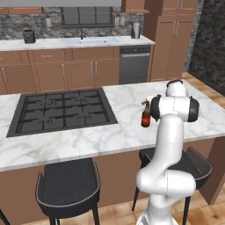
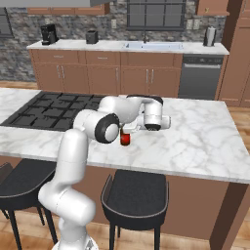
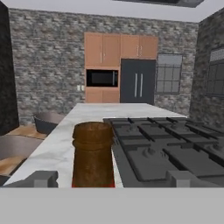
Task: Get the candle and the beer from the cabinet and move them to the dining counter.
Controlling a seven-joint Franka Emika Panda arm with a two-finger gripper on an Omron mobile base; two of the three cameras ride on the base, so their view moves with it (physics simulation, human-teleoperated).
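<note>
The beer [image 1: 146, 116], a dark brown bottle with a red label, stands upright on the marble dining counter [image 1: 123, 136] just right of the black cooktop [image 1: 61, 110]. My gripper [image 1: 147, 103] sits level at the bottle's neck, reaching in from the right. In the hand view the beer [image 3: 93, 153] rises between my two fingertips [image 3: 41, 179], which stand well apart on either side without touching it, so the gripper [image 3: 112, 180] is open. In the right base view the beer [image 2: 125, 138] shows below my hand [image 2: 131, 128]. The candle is out of view.
Two dark stools [image 1: 66, 184] [image 2: 136, 195] stand under the near counter edge. Beyond the island runs the sink counter [image 1: 88, 41] with a paper towel roll [image 1: 136, 30] and a dishwasher [image 1: 134, 65]. Brown wall cabinets [image 2: 212, 6] are cut off at the top.
</note>
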